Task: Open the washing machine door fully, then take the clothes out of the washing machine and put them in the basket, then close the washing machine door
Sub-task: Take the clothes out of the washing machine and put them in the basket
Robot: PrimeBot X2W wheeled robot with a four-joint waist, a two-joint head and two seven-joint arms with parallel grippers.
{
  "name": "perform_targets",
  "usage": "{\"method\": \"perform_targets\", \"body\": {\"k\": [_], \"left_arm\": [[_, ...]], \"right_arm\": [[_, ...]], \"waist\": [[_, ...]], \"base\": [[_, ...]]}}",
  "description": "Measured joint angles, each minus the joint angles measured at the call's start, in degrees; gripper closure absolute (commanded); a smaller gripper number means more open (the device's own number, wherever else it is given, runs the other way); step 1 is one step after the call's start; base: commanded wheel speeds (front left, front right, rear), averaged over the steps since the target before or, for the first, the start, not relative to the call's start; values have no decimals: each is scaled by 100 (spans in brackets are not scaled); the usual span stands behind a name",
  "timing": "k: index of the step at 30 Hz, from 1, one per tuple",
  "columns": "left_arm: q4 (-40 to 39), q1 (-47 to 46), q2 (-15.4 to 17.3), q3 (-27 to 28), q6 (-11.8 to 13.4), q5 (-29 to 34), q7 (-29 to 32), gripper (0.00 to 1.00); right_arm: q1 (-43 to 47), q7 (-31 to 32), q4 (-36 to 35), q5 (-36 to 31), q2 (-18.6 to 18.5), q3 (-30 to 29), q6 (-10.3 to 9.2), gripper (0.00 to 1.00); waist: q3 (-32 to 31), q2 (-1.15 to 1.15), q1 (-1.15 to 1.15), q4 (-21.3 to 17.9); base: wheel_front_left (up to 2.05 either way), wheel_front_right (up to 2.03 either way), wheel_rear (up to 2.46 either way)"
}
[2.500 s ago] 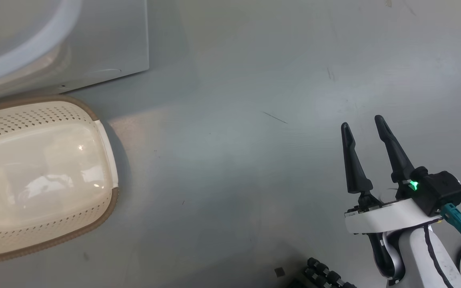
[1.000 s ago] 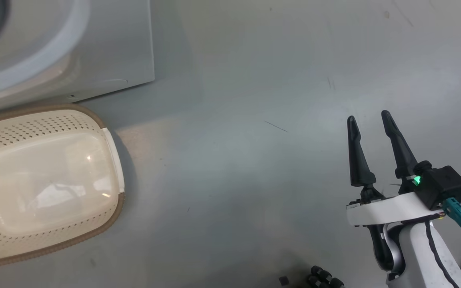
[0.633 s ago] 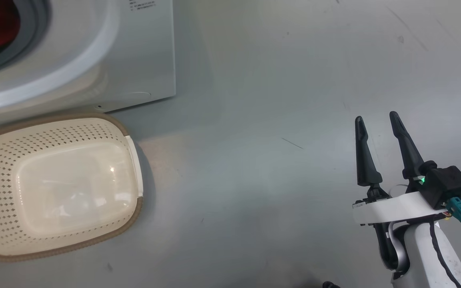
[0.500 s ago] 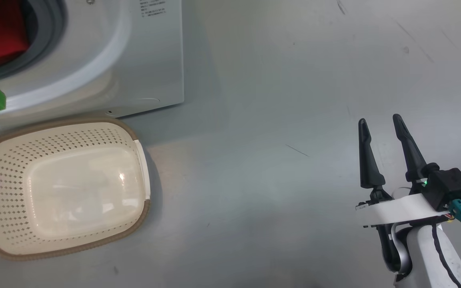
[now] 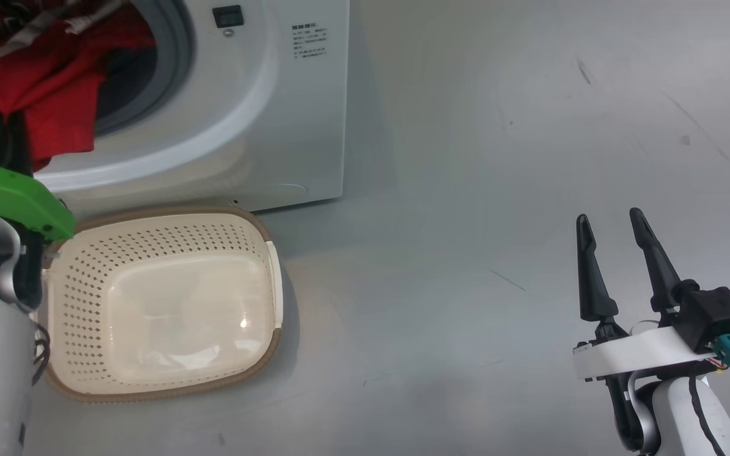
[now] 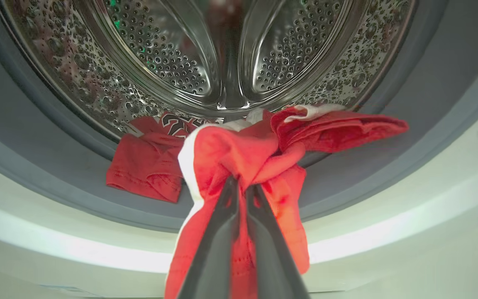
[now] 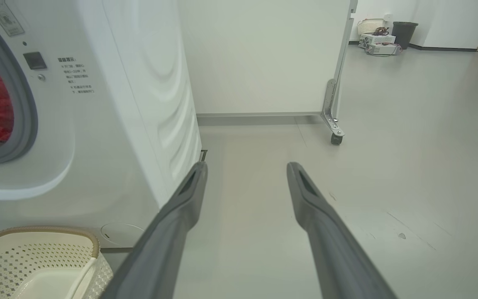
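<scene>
Washing machine (image 5: pixel 295 126): drum mouth open straight ahead of left gripper (image 6: pixel 242 185). Basket (image 5: pixel 86 278) sits on the floor below that gripper, beside its wrist. Clothes (image 6: pixel 239 153): red bundle pinched between left gripper's closed fingers, trailing back over the gasket (image 6: pixel 56 182). Right gripper (image 5: pixel 609 216): fingers spread, holding nothing, well apart from the machine.

Label print (image 5: pixel 309 42) on the washing machine (image 5: pixel 301 126) illegibly small; left end effector (image 6: pixel 242 187) tips inside folds of the clothes (image 6: pixel 230 153).
</scene>
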Motion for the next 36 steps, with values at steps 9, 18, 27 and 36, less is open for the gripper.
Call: {"method": "perform_targets", "body": {"k": [9, 18, 27, 36], "left_arm": [[-172, 542, -71, -227, -3, 52, -444, 100], [-689, 1050, -58, -413, -4, 125, -800, 100], [-1427, 1443, -20, -468, -4, 403, -867, 100], [-2798, 1588, -57, -118, -5, 582, -867, 100]], "right_arm": [[135, 0, 54, -8, -3, -35, 41, 0], [326, 0, 112, -9, -2, -79, 89, 0], [431, 0, 144, -9, 3, -90, 134, 0], [526, 1, 138, 12, 15, -149, 189, 0]], "waist": [[-343, 0, 0, 272], [-679, 0, 0, 483], [-978, 0, 0, 648], [-1139, 0, 0, 874]], "base": [[0, 0, 0], [0, 0, 0], [0, 0, 0], [0, 0, 0]]}}
